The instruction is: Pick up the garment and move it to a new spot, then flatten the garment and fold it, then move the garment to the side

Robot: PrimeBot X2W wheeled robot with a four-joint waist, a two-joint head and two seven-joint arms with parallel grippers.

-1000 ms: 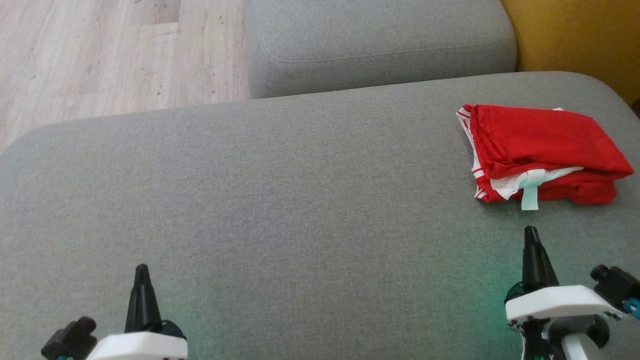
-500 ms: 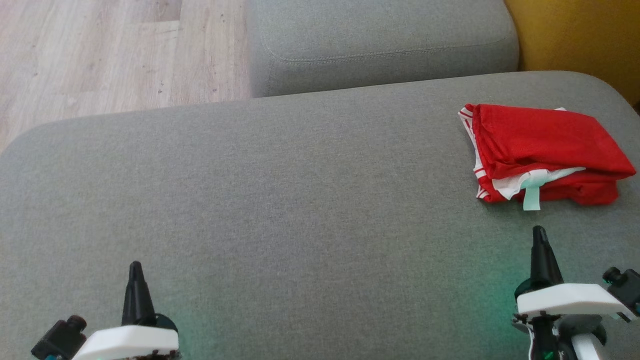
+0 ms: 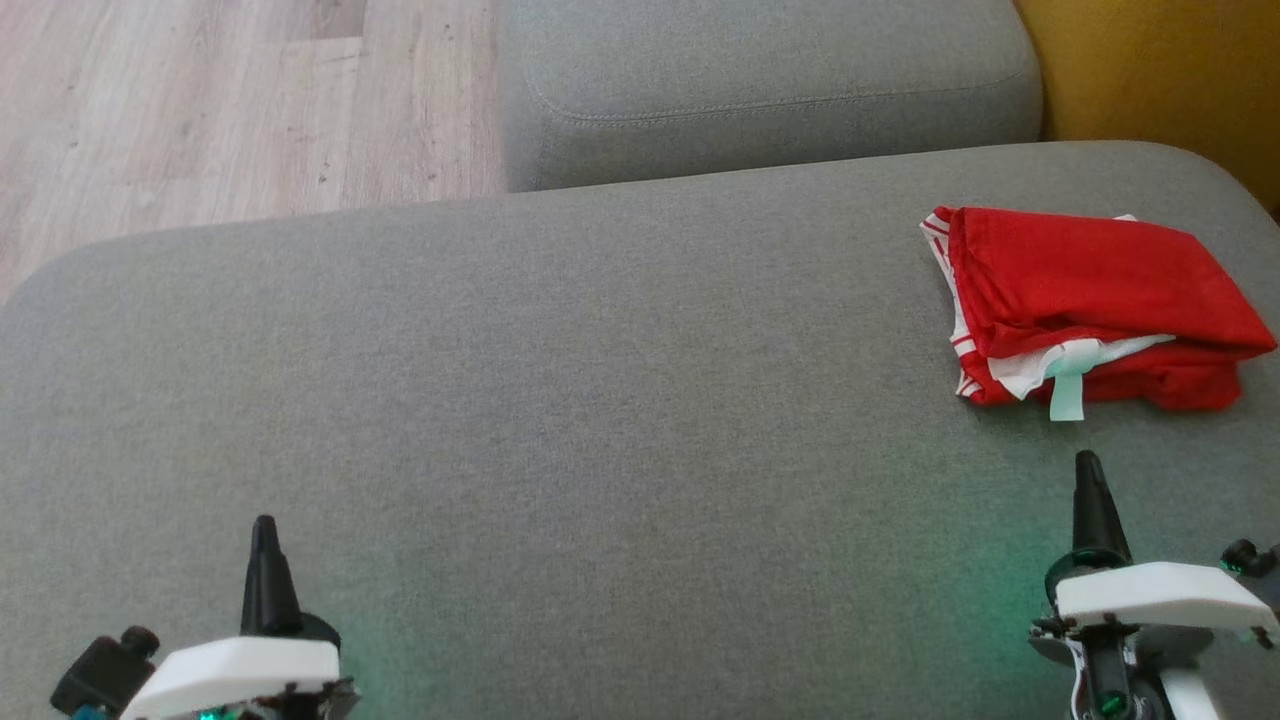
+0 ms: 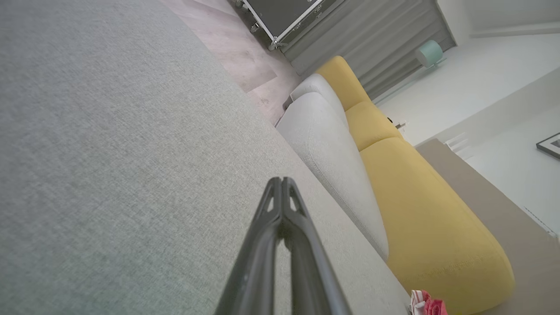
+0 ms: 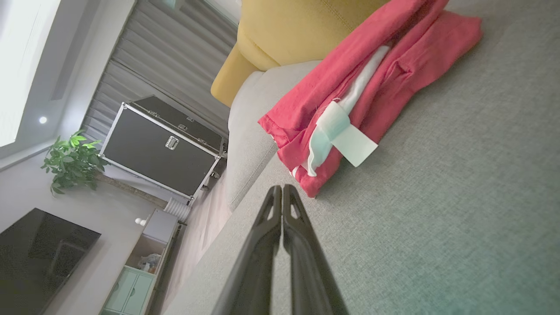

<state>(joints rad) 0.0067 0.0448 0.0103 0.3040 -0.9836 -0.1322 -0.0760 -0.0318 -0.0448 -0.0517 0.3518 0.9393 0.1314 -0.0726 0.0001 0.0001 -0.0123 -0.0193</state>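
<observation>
The garment (image 3: 1085,300) is red with white trim and a pale label, lying folded at the far right of the grey cushion (image 3: 600,400). The right wrist view shows the garment (image 5: 372,83) just beyond the fingertips. My right gripper (image 3: 1089,468) hovers a short way in front of it, shut and empty, fingers pressed together (image 5: 282,190). My left gripper (image 3: 264,528) sits at the lower left over bare cushion, also shut with nothing in it (image 4: 281,181). A corner of the garment (image 4: 426,304) peeks in at the bottom of the left wrist view.
A second grey cushion (image 3: 760,90) lies beyond the main one. A yellow sofa back (image 3: 1160,80) rises at the far right. Wooden floor (image 3: 200,110) lies past the cushion's left edge. A black case (image 5: 162,148) and a plant (image 5: 72,162) stand farther off.
Both grippers have barely moved, the left drifting left and the right drifting right. The garment has not moved.
</observation>
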